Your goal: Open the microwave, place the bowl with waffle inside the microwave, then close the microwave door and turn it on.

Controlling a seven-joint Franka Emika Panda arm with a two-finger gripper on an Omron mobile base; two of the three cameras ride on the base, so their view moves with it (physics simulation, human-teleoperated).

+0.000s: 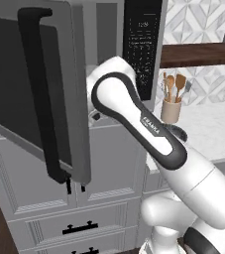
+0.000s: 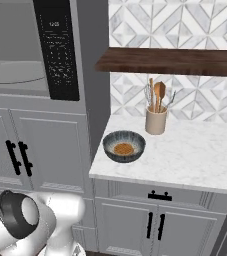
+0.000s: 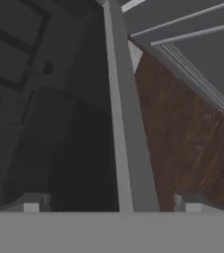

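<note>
The wide tinted-glass microwave door (image 1: 29, 94) stood swung open, its grey edge between the released end effector (image 3: 111, 205) tips; the streaked grey-blue bowl (image 2: 124, 146) holding the golden waffle (image 2: 123, 148) sat on the marble counter (image 2: 195, 155). Withdrawing carelessly risked the fingers catching that edge and swinging the door back.

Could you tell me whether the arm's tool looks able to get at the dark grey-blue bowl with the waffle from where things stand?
Probably yes. The round dark grey-blue bowl sits near the white marble counter's front edge, with the beige utensil crock behind it. The open tool is at the grey-framed microwave door's edge, so it must swing right first.
</note>
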